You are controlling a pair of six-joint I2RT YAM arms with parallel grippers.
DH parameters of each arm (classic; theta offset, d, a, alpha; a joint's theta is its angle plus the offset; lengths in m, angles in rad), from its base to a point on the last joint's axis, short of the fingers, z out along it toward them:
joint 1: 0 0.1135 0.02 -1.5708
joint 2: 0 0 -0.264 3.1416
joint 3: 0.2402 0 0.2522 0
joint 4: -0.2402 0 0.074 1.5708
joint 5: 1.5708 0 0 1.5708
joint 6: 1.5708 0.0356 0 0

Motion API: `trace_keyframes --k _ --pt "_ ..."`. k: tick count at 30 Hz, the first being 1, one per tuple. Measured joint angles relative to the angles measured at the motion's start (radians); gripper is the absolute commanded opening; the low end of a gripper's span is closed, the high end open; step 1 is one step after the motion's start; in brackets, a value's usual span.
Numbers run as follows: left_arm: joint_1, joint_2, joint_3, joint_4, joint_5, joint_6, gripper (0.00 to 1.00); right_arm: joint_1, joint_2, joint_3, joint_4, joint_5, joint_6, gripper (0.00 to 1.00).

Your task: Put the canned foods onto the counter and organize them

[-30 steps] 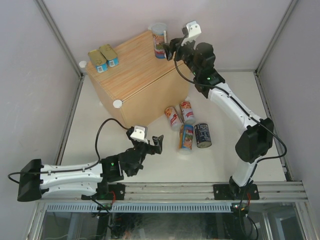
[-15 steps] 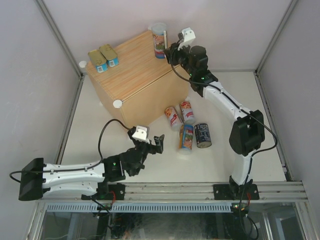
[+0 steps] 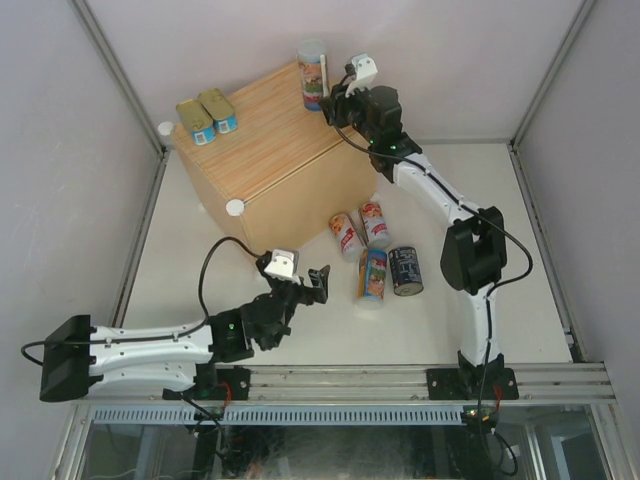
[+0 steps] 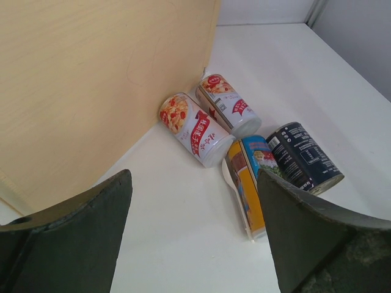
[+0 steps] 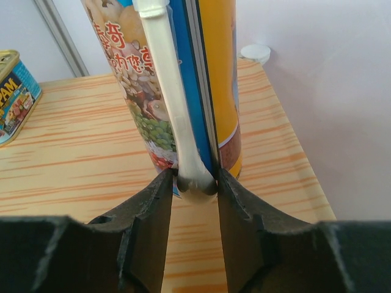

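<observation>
Black and narrow, the right tool [image 5: 194, 183] is clenched on the lower end of a white plastic strip [image 5: 168, 91] that runs down the side of a tall can [image 5: 116, 67]. This can stands upright on the top of a light wooden box [image 3: 270, 150], near its far corner, with a label of beans and peas on one side and orange on the other. From above, the right tool [image 3: 335, 100] sits just beside the tall can [image 3: 312, 72], on its right.

Two flat tins [image 3: 206, 115] with gold tops and blue sides lie side by side at the left end of the box top, well apart from the tall can. White round knobs [image 3: 235, 207] mark the box corners.

Well above the table, the left tool [image 4: 194, 177] is released, jaws spread wide with nothing between them, and it faces the cans on the table from nearby. From above, the left tool [image 3: 312, 283] lies just left of these cans.

Four cans lie on their sides on the white table [image 3: 160, 250], close to the front of the box. Two red-and-white cans [image 4: 194, 129] rest side by side against the box wall. Nearer the arms, an orange-and-blue can [image 4: 247, 183] and a shorter dark can [image 4: 302, 157] lie next to each other.

Pale walls with metal frame bars close in the table on three sides, and a metal rail [image 3: 350, 378] along the near edge carries both arm bases.
</observation>
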Motion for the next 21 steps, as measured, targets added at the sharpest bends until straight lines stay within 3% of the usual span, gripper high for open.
trace_keyframes --k 21 --pt "0.035 0.01 -0.002 0.016 0.008 -0.001 0.87 -0.006 0.33 0.51 -0.132 -0.042 0.022 0.4"
